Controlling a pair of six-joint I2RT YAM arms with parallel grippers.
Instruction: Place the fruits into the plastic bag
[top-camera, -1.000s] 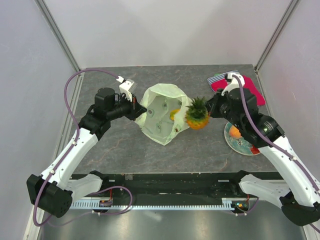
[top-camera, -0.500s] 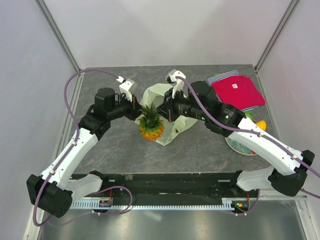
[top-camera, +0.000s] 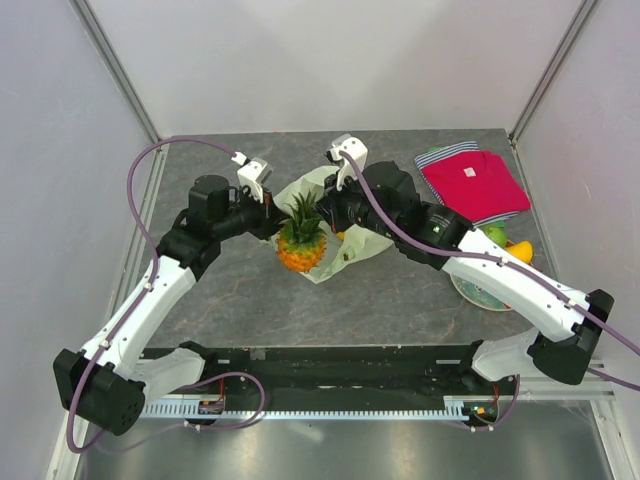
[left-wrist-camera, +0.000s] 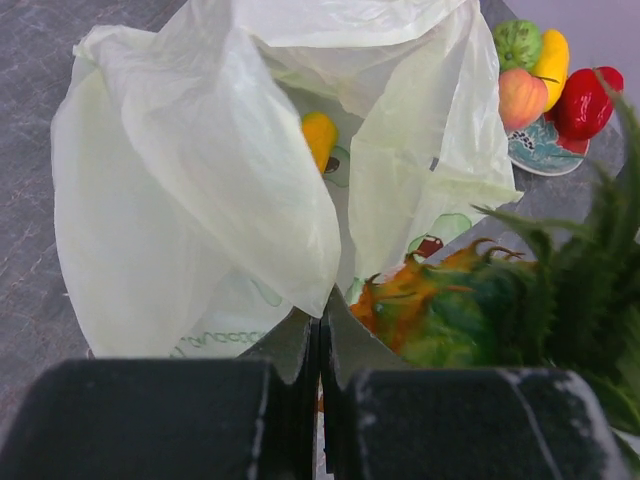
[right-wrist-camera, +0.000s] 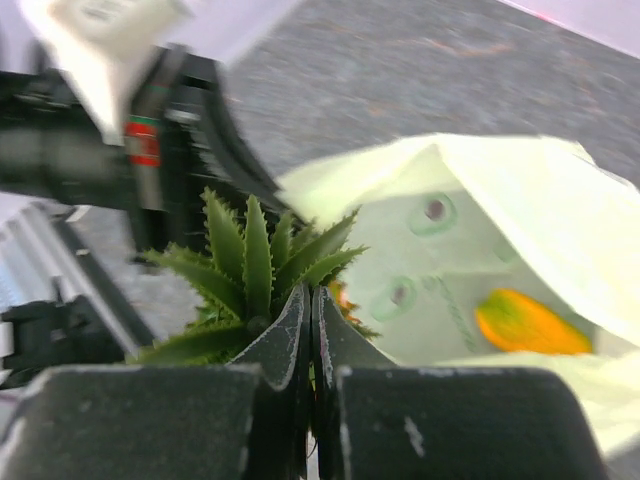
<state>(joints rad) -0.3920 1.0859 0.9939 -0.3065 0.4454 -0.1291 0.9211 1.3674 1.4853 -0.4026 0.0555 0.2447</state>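
right gripper (right-wrist-camera: 308, 298) pinched shut on the pineapple (top-camera: 300, 245) crown, centre of the top view, at the bag mouth. left gripper (left-wrist-camera: 320, 335) clamps the plastic bag (left-wrist-camera: 200, 200) rim. pineapple looks light and rigid, and the crown is the handle. bag is thin, floppy, likely slippery. count: one pineapple, one orange piece (left-wrist-camera: 318, 135) inside the bag, four fruits (left-wrist-camera: 523, 97) on the plate (left-wrist-camera: 535, 162), upper right of the left wrist view.

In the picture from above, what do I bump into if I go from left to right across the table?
Left hand → pineapple → red shirt
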